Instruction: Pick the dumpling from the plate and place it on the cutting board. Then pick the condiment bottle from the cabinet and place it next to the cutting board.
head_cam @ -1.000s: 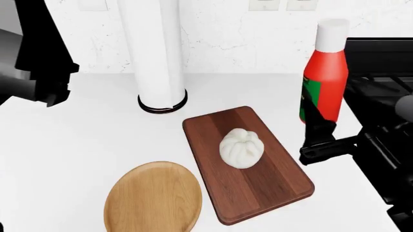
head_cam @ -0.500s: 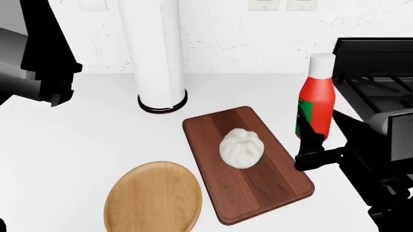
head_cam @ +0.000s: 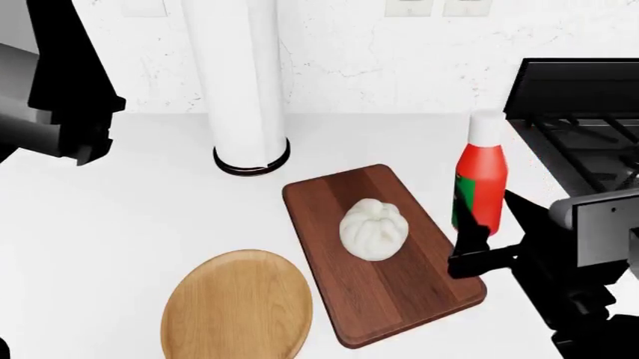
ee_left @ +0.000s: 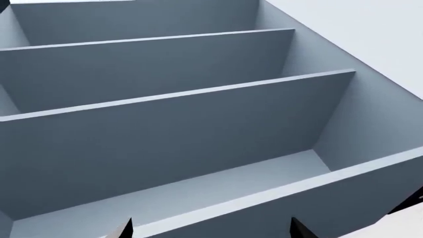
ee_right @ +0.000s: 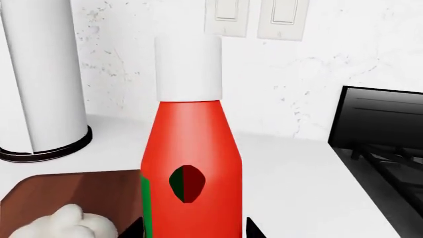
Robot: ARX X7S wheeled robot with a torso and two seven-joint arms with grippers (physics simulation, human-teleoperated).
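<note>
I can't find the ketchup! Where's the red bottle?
In the head view the condiment bottle stands upright at the right, just beside the cutting board's right edge, gripped by the right gripper.

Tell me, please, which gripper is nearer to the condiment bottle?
Right. The right gripper clasps the condiment bottle beside the cutting board; the left gripper hangs far across the counter.

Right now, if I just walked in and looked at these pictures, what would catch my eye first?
Probably the bright red condiment bottle with its white cap, upright in the right gripper just beside the right edge of the dark cutting board. Next, the white pleated dumpling sitting in the middle of that board. A bare round tan plate lies to the board's left.
</note>
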